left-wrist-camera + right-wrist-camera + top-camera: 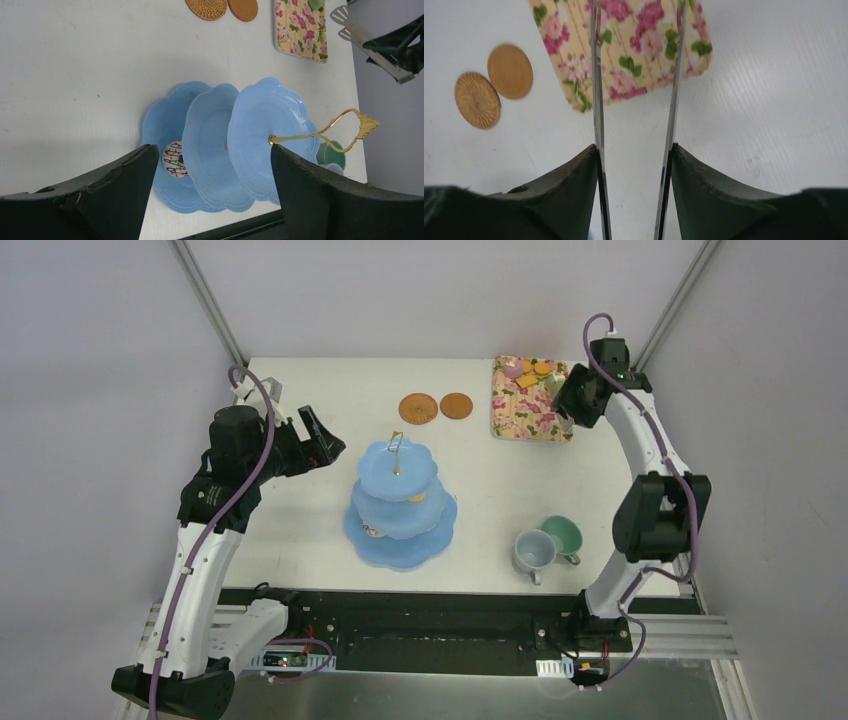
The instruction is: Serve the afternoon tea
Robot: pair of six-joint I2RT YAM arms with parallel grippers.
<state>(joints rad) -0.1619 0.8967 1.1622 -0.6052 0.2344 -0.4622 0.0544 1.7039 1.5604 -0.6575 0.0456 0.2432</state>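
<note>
Your right gripper (634, 150) is pinching the metal tongs (597, 100), and both blades run straight out from the fingers. Right past them is the floral tray (644, 55), so the blades point over its near edge. The donuts and biscuits (530, 371) sit at the tray's far end, roughly ahead along the tongs' long axis, so I'd just reach forward. The left gripper (322, 443) is spread and has nothing in it, off beside the stand (400, 505).

A robotics lab cell. The left arm (215, 540) and right arm (655, 515) stand on an aluminium rail (690, 635) at a white worktop (300, 390). Plain grey walls (100, 340) enclose it.
</note>
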